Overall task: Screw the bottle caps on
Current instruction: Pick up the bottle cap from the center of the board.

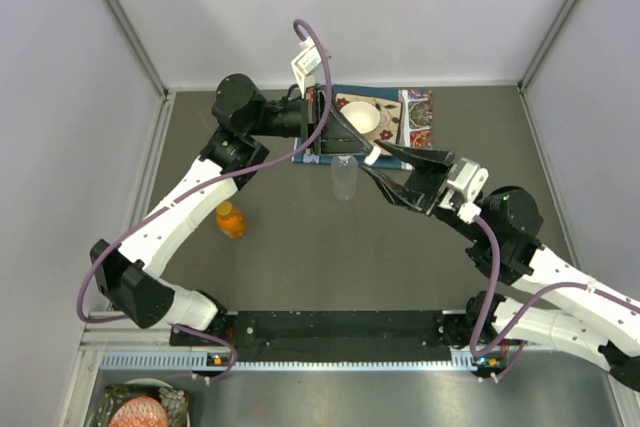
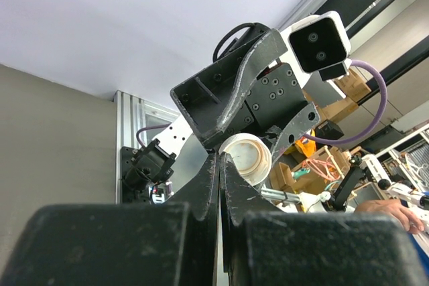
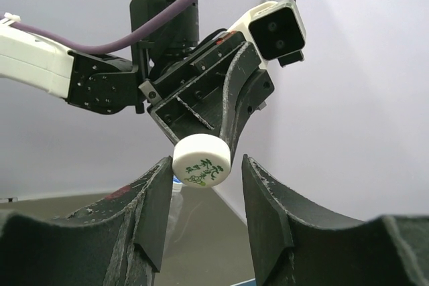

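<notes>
A white bottle cap [image 3: 202, 161] with green print hangs in mid-air, pinched by its rim in my left gripper [image 2: 221, 157], which is shut on it; its hollow underside [image 2: 247, 159] faces the left wrist camera. My right gripper [image 3: 206, 161] stands open around the same cap. Its left finger [image 3: 155, 192] is close against the cap and its right finger [image 3: 263, 192] is a gap away. From above, both grippers meet at the cap [image 1: 372, 155], just right of and above an uncapped clear bottle [image 1: 344, 177] standing upright. An orange bottle [image 1: 231, 219] stands at the left.
A white bowl [image 1: 360, 119] sits on a patterned mat [image 1: 417, 118] at the back of the table, right behind the two grippers. Grey walls close in the table on three sides.
</notes>
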Available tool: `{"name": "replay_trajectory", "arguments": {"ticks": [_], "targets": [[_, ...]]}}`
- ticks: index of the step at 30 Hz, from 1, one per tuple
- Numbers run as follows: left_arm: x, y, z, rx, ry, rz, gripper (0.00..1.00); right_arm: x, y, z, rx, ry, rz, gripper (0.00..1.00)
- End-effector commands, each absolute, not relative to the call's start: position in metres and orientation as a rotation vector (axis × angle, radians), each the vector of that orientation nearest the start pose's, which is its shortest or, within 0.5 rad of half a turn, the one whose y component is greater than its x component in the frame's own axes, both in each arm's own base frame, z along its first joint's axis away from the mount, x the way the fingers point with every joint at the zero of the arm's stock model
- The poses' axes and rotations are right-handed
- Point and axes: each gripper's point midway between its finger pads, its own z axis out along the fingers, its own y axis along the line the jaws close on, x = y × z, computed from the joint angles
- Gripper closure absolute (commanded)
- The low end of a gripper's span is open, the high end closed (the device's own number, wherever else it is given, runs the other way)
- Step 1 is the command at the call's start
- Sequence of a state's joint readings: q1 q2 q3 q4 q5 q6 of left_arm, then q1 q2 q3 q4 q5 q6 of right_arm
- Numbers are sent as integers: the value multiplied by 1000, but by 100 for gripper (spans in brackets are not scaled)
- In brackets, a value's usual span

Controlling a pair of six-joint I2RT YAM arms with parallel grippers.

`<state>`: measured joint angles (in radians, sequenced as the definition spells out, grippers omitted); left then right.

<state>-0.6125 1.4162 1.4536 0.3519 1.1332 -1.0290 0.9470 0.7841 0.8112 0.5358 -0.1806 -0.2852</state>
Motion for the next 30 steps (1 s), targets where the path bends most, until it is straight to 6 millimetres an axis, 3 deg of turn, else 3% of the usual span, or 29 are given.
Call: {"name": "replay_trajectory", "arguments": {"ticks": [1,8,17,23,24,25,27,30], "targets": [[175,-335,472,920,1460,-1938,100,154,260,481,-699,688,724,54],[178,-334,475,902,1460,-1934,100,149,261,485,-698,672,727,52],[180,-332,472,893,1464,-1925,100,150,262,485,-699,689,737,60],[186,-332,466,897,1465,-1872,100,152,261,486,-689,713,744,72],[192,-330,460,878,1504,-1859,97,153,262,485,-692,724,743,74],[197,-329,458,867,1510,-1837,83,152,259,486,-689,727,742,75],[214,-322,450,833,1537,-1775,69,151,256,487,-680,736,744,78],[231,-311,441,821,1556,-1727,57,149,247,491,-658,741,745,80]]}}
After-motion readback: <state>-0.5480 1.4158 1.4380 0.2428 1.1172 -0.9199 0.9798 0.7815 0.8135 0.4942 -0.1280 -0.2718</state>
